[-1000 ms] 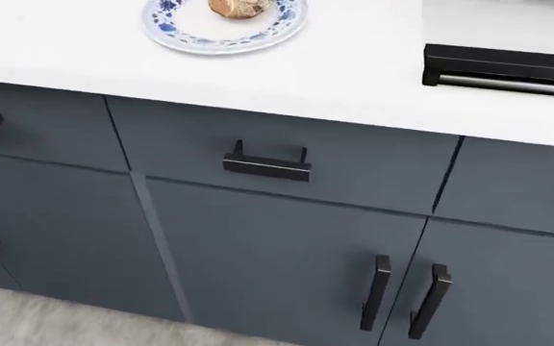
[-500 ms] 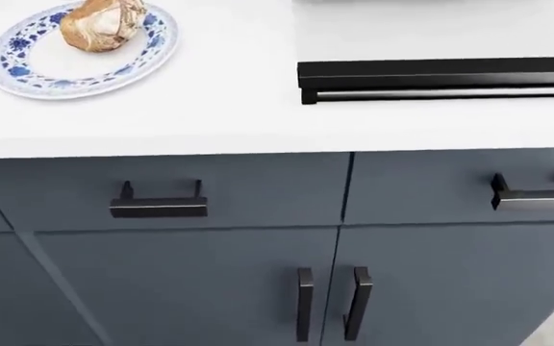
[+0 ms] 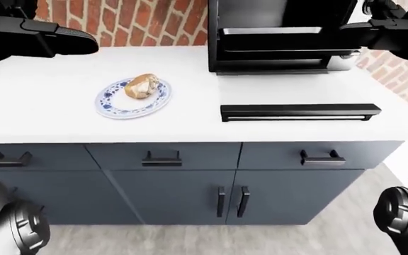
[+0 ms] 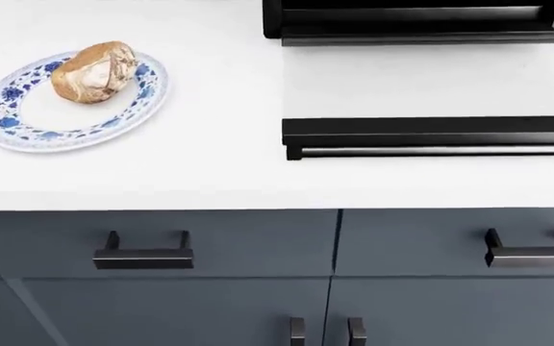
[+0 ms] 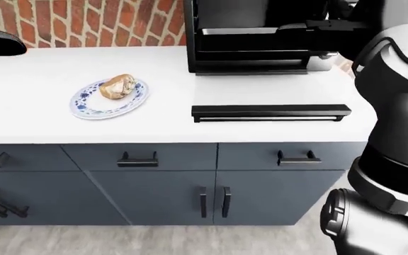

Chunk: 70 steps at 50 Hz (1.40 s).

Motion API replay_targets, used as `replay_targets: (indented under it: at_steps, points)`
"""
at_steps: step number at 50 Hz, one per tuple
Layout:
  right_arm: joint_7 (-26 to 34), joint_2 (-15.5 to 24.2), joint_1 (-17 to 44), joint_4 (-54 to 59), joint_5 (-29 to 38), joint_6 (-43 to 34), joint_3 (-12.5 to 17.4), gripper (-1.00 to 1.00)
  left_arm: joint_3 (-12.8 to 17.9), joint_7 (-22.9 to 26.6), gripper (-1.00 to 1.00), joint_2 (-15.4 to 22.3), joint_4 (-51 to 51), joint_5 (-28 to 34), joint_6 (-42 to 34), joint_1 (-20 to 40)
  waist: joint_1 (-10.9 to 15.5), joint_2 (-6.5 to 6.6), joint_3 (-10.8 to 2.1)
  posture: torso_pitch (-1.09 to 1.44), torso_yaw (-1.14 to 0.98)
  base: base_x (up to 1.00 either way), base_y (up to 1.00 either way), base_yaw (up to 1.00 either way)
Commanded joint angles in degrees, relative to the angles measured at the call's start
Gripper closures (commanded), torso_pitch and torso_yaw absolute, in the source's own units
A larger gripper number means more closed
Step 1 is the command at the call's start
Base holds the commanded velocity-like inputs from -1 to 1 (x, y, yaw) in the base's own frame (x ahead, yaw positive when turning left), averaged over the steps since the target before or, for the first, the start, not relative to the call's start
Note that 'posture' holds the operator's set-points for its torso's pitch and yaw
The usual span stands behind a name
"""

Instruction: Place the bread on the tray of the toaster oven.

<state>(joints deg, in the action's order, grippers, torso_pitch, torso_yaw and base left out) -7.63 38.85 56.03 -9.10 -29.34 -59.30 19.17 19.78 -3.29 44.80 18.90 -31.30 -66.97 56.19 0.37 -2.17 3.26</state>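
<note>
The bread (image 4: 94,71) lay on a plate (image 4: 27,130) on the counter (image 4: 219,173), left of the oven (image 3: 282,37). The left hand (image 3: 62,40), nearer, hovered above-left; I could not tell either hand's grip.

i see the bread (image 3: 141,86) sitting on a blue-patterned plate (image 3: 119,106) on the white counter (image 3: 41,101), the toaster oven (image 3: 282,37) open to its right, door (image 3: 300,112) folded flat, dark arms at both upper corners.
</note>
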Motion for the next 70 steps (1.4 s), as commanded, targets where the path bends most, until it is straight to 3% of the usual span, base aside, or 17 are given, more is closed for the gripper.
replay_targets:
  at_steps: [1, 6, 10, 11, 13, 18, 19, 21, 25, 26, 39, 57, 58, 60, 62, 67, 70]
  points:
    - [0.13, 0.71, 2.06, -1.88, -0.7, 1.86, 0.24, -1.0, 1.42, -0.42, -1.0, 1.05, 0.58, 0.76, 1.78, 1.47, 0.38, -0.21, -1.2, 0.0, 0.0, 0.27, 0.0, 0.0]
    - [0.01, 0.96, 2.03, -1.91, -0.92, 1.96, 0.22, -1.0, 1.46, -0.44, -1.0, 1.04, 0.81, 0.73, 1.49, 1.55, -0.2, 1.91, -0.74, 0.0, 0.0, 0.28, 0.0, 0.0]
    - [-0.04, 0.88, 1.74, -2.06, -1.03, 2.13, 0.06, -1.0, 1.21, -0.33, -1.0, 0.75, 0.8, 1.0, 1.86, 1.19, -1.09, 6.03, -1.81, 0.0, 0.0, 0.28, 0.0, 0.0]
    - [-0.08, 0.92, 1.81, -2.22, -1.11, 1.89, 0.04, -1.0, 1.22, -0.24, -1.0, 0.73, 0.69, 1.05, 1.96, 1.22, -1.07, 5.36, -2.08, 0.0, 0.0, 0.28, 0.0, 0.0]
    - [-0.16, 0.91, 1.83, -2.37, -1.16, 1.77, 0.04, -1.0, 1.29, -0.09, -1.0, 0.71, 0.62, 1.15, 2.11, 1.06, -1.15, 6.61, -0.61, 0.0, 0.0, 0.28, 0.0, 0.0]
    - [0.0, 1.14, 1.91, -2.1, -0.84, 2.75, 0.02, -1.0, 1.29, 0.0, -1.0, 0.57, 0.65, 1.33, 2.06, 1.05, -0.4, 5.1, -1.11, 0.0, 0.0, 0.28, 0.0, 0.0]
    - [0.04, 1.17, 1.91, -1.89, -0.72, 2.89, -0.07, -1.0, 1.25, 0.06, -1.0, 0.52, 0.55, 1.41, 2.22, 1.0, -0.39, 4.44, 0.61, 0.0, 0.0, 0.0, 0.0, 0.0]
    - [0.15, 1.4, 2.25, -1.28, -0.22, 3.75, -0.07, -1.0, 1.19, 0.06, -1.0, 0.53, 0.58, 1.47, 1.99, 1.26, -0.27, 3.78, 0.55, 0.0, 0.0, 0.0, 0.0, 0.0]
    - [0.24, 3.95, 5.31, -2.56, -1.1, 3.17, 0.58, -1.0, 1.28, 0.14, -1.0, 0.6, 0.47, 1.57, 1.96, 1.39, 0.53, -1.3, -0.2, 0.0, 0.0, 0.0, 0.0, 0.0]
    - [-0.17, 4.67, 6.7, -2.53, -1.69, 2.61, 1.14, -1.0, 1.24, 0.17, -1.0, 0.58, 0.31, 1.66, 2.11, 1.39, 0.63, 1.52, 0.32, 0.0, 0.0, 0.0, 0.0, 0.0]
    - [-3.75, 8.18, 8.6, -4.23, -10.55, 3.98, 1.6, -1.0, 1.67, 0.3, -1.0, 0.71, 0.56, 1.59, 1.8, 1.3, -0.25, 2.24, -0.3, 0.0, 0.0, 0.0, 0.0, 0.0]
    - [-5.09, 7.92, 6.6, -3.44, -11.49, 6.34, 0.87, -1.0, 1.45, 0.39, -1.0, 0.58, 0.2, 1.75, 2.6, 0.69, 0.25, 1.91, 0.22, 0.0, 0.0, 0.0, 0.0, 0.0]
    - [-5.18, 7.95, 6.58, -3.39, -11.51, 6.4, 0.86, -1.0, 1.43, 0.38, -1.0, 0.59, 0.23, 1.74, 2.51, 0.75, 0.2, 2.35, -1.23, 0.0, 0.0, 0.16, 0.0, 0.0]
    - [-5.16, 8.09, 6.53, -3.33, -11.65, 6.64, 0.92, -1.0, 1.46, 0.28, -1.0, 0.55, 0.41, 1.65, 2.2, 0.89, -0.38, 2.28, 1.56, 0.0, 0.0, 0.52, 0.0, 0.0]
    - [-5.2, 8.19, 6.49, -3.18, -11.81, 6.78, 1.02, -1.0, 1.35, 0.36, -1.0, 0.51, 0.3, 1.78, 2.44, 0.79, -0.35, 2.53, 0.79, 0.0, 0.0, 0.52, 0.0, 0.0]
    - [-5.82, 8.36, 6.43, -2.71, -11.52, 6.59, 0.75, -1.0, 1.55, 0.69, -1.0, 0.63, -0.06, 1.95, 2.86, 0.53, 0.53, 1.25, -0.39, 0.0, 0.0, 0.52, 0.0, 0.0]
    - [-5.71, 8.29, 6.3, -2.67, -11.44, 6.64, 0.63, -1.0, 1.43, 0.44, -1.0, 0.64, 0.21, 1.84, 2.29, 0.94, 0.88, -1.68, -1.28, 0.0, 0.0, 0.52, 0.0, 0.0]
